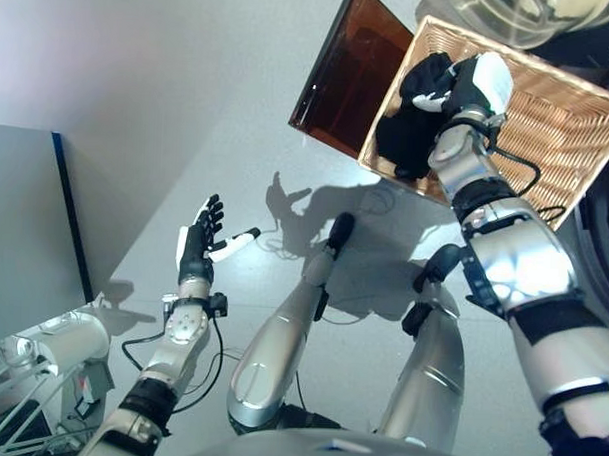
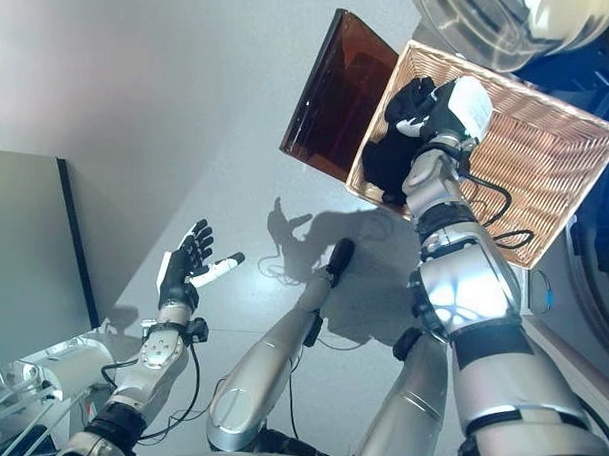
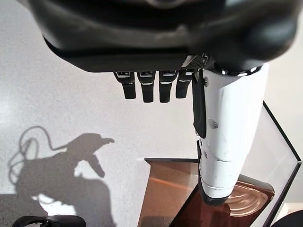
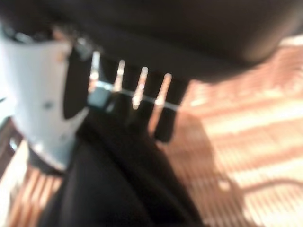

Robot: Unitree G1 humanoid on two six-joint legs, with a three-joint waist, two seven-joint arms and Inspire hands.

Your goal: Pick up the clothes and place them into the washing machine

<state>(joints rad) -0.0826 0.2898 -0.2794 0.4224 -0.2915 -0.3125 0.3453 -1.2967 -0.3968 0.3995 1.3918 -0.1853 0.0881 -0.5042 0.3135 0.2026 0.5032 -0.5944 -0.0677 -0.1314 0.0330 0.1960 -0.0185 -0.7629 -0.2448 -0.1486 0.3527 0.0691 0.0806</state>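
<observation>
- My right hand [image 1: 477,82] was down in the wicker basket [image 1: 568,127], over the black clothes [image 1: 403,139] piled at the basket's end nearest the brown panel.
- Right wrist view was blurred: fingers [image 4: 161,111] pointed down at the dark cloth [image 4: 118,184], thumb w/ white cover [image 4: 40,101] beside them. Couldn't tell if they'd closed on the cloth or were only touching it.
- In the eye views a bit of black cloth [image 2: 409,97] bunched up past the right hand's fingertips; the fingers themselves blended w/ the cloth, hard to separate.
- Rest of the basket showed bare weave; its far corner was cut off by the frame edge.
- My left hand [image 1: 199,234] was held over the grey floor [image 1: 189,104], well apart from the basket, fingers straight, thumb out to the side, nothing in it.
- Left wrist view confirmed: fingers [image 3: 147,87] straight, white thumb [image 3: 227,137] extended, only floor and the panel past them.
- Brown translucent panel [image 1: 345,74] stood just beside the basket, partly hidden behind its rim.
- Rounded glass door [image 2: 502,25] at the top edge, mostly cut off – prob the washing machine, couldn't see more of it.
- White object [image 1: 65,345] at lower left, partly out of frame, unclear what.
</observation>
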